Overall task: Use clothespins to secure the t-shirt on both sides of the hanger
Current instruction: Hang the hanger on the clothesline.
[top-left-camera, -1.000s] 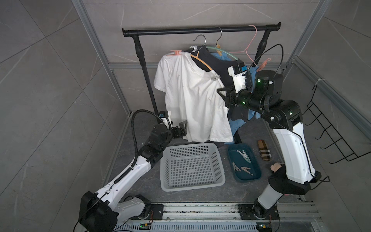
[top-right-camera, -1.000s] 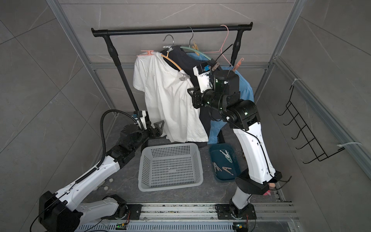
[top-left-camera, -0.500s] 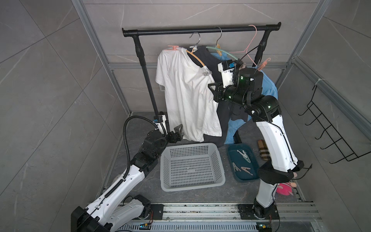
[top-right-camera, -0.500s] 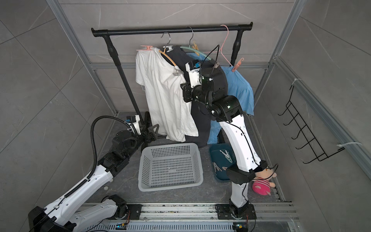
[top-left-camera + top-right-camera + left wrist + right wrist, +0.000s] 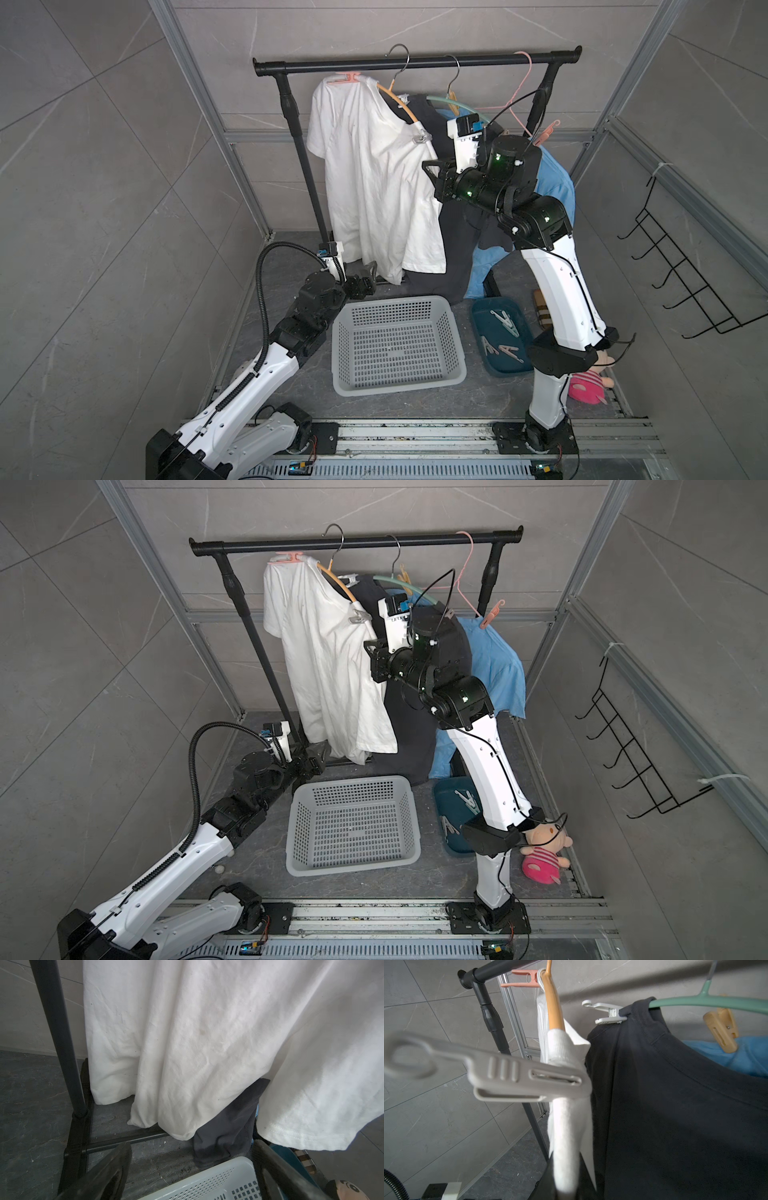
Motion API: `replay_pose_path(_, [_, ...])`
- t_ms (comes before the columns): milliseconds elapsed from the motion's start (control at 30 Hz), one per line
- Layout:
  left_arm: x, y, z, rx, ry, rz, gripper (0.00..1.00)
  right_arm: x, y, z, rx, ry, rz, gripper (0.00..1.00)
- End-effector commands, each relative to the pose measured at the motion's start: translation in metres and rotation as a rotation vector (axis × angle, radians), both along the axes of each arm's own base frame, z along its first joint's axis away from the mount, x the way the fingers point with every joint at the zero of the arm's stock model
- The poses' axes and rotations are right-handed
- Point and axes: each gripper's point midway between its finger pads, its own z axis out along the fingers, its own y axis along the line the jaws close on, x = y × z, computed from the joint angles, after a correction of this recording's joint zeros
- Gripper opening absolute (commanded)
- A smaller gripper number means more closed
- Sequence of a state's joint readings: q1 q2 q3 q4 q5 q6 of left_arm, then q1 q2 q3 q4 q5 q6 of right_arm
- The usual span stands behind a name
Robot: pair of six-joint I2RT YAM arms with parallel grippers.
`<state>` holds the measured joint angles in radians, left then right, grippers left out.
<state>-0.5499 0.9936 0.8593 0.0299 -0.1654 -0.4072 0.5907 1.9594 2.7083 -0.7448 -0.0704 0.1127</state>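
On white t-shirt [image 5: 374,178] right shoulder, grey clothespin [image 5: 517,1080] grips tan hanger [image 5: 554,1009]; pink clothespin [image 5: 347,77] left. Shirt swung left, pin held: both sides likely secured; right fingers [image 5: 432,166] clenched on the shirt, left fingers [image 5: 116,1167] released.

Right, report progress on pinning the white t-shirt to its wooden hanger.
Done: a pink plastic clothespin and a grey plastic clothespin clamp both shoulders of the white t-shirt. In hand: the t-shirt; right gripper is shut, left gripper open. Left: apparently nothing.
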Motion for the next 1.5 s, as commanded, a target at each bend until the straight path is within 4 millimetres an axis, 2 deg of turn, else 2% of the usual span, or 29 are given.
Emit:
replay_pose_path(0, [-0.002, 0.006, 0.014, -0.001, -0.044, 0.016, 0.93, 0.002, -0.006, 0.045, 0.102, -0.143, -0.038, 0.0])
replay_pose_path(400, [-0.006, 0.011, 0.002, -0.007, -0.012, 0.035, 0.93, 0.02, 0.0, 0.041, 0.102, -0.171, -0.072, 0.0])
replay_pose_path(533, [-0.007, 0.014, 0.001, 0.003, -0.006, 0.045, 0.93, 0.023, 0.007, 0.025, 0.058, -0.137, -0.048, 0.0])
replay_pose_path(633, [-0.008, 0.017, 0.003, 0.019, -0.017, 0.056, 0.93, 0.013, 0.017, 0.017, 0.017, -0.126, 0.007, 0.0])
replay_pose_path(833, [-0.012, 0.024, 0.009, 0.049, -0.032, 0.07, 0.93, -0.009, 0.026, 0.012, -0.043, -0.125, 0.05, 0.28])
replay_pose_path(1000, [-0.017, 0.032, 0.015, 0.074, -0.049, 0.093, 0.95, -0.02, 0.015, 0.017, -0.046, -0.116, 0.028, 0.61])
replay_pose_path(1133, [-0.02, 0.038, 0.022, 0.105, -0.073, 0.106, 0.98, -0.041, 0.002, 0.028, -0.048, -0.121, 0.034, 0.8])
replay_pose_path(1167, [-0.02, 0.041, 0.023, 0.116, -0.078, 0.119, 0.99, -0.047, 0.0, 0.025, -0.056, -0.11, 0.046, 0.84])
replay_pose_path(1233, [-0.018, 0.047, 0.024, 0.144, -0.084, 0.155, 1.0, -0.066, -0.007, 0.028, -0.051, -0.113, 0.071, 0.91])
replay_pose_path(1300, [-0.014, 0.064, 0.025, 0.174, -0.067, 0.251, 1.0, -0.085, -0.014, 0.026, -0.048, -0.11, 0.091, 0.99])
replay_pose_path(1367, [-0.012, 0.079, 0.025, 0.189, -0.054, 0.341, 1.0, -0.104, -0.026, 0.024, -0.041, -0.109, 0.099, 0.99])
replay_pose_path(1467, [-0.014, 0.085, 0.023, 0.219, -0.069, 0.361, 1.0, -0.12, -0.051, 0.003, -0.044, -0.084, 0.043, 0.99])
